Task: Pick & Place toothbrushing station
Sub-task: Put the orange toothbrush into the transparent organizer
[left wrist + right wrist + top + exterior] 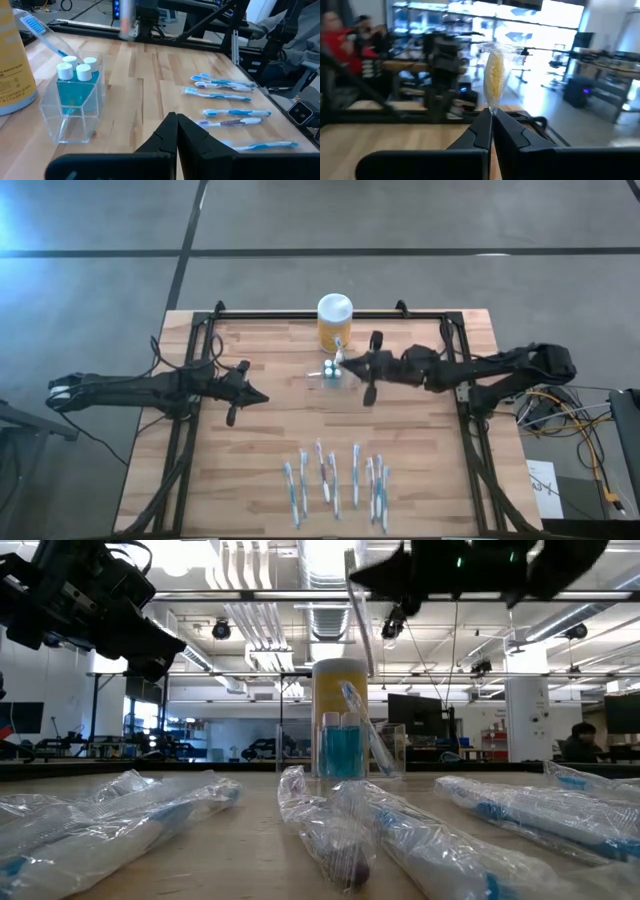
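Right tool hangs over the middle of the tabletop, its fingers pinched on a wrapped toothbrush that stands up from the tips (yellow bristles show through the clear wrapper in the right wrist view). Directly beside and below those tips sits the toothbrushing station, a small clear holder with white-capped blue bottles in it and a blue-bristled toothbrush leaning out of it. Left tool is closed on nothing and hovers well to the left of the station, pointing toward it across bare wood.

Just behind the station, near the far edge of the tabletop, stands a yellow jar with a white lid; small print runs down its side, too fine to read. Along the near edge lies a row of wrapped toothbrushes, well apart from the station, with open wood between. Dark frame rails border the left, right and far sides
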Action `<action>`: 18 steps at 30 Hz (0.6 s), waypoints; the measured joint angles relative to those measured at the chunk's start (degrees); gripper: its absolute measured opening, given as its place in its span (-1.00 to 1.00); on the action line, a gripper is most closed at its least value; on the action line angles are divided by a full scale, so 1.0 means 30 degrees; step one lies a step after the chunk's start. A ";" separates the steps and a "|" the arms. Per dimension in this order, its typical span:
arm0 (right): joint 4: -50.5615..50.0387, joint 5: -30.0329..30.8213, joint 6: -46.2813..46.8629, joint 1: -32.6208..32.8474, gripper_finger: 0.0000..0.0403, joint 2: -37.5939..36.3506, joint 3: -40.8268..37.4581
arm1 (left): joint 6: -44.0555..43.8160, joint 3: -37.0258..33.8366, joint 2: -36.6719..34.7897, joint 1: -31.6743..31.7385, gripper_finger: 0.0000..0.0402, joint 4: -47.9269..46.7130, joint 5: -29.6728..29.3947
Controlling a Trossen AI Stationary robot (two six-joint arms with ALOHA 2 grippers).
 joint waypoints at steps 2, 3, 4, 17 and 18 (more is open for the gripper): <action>0.2472 -0.0011 0.0570 -0.0890 -0.96 0.0662 -0.1279 | 0.0187 -0.0206 0.0004 -0.0004 -0.97 -0.0020 0.0004; 0.3973 0.0022 0.0861 -0.1284 -0.96 0.1117 -0.1884 | 0.0232 -0.0302 0.0015 0.0000 -0.97 0.0018 0.0002; 0.5626 0.0195 0.1059 -0.1594 -0.96 0.1606 -0.2395 | 0.0248 -0.0426 0.0015 -0.0007 -0.97 0.0047 0.0000; 1.0674 0.4168 0.0870 -0.2526 -0.96 0.5679 -0.3919 | 0.0164 -0.0863 -0.0015 0.0000 -0.97 0.0906 0.0000; 1.0712 0.4509 0.0895 -0.2519 -0.96 0.5801 -0.3921 | 0.0156 -0.0869 -0.0015 0.0000 -0.97 0.0908 0.0000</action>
